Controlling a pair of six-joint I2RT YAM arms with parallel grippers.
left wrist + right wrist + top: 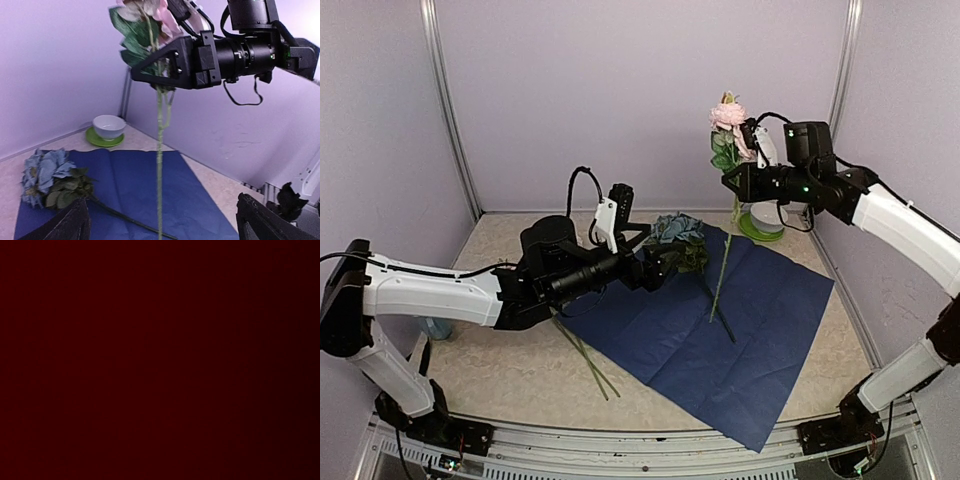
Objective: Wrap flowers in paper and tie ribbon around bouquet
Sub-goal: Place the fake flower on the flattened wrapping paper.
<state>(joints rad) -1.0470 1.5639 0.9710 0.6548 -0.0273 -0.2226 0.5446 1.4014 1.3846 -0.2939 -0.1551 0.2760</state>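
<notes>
The paper (760,330) (130,185) lies flat on the table, dark blue side up. One of the flowers, with a pink bloom (727,115) (150,15), is held upright high above the paper; its long green stem (723,265) (160,165) hangs down to the sheet. My right gripper (732,182) (157,72) is shut on that stem just below the leaves. A blue-grey bloom (675,228) (45,175) lies on the paper's far left corner. My left gripper (660,265) (165,220) is open in the air, well above the table, holding nothing. The ribbon is out of view. The right wrist view is dark.
A white bowl on a green saucer (765,218) (108,127) stands at the back right, behind the paper. Loose green stems (585,355) lie on the bare table left of the paper. Walls close in the back and both sides.
</notes>
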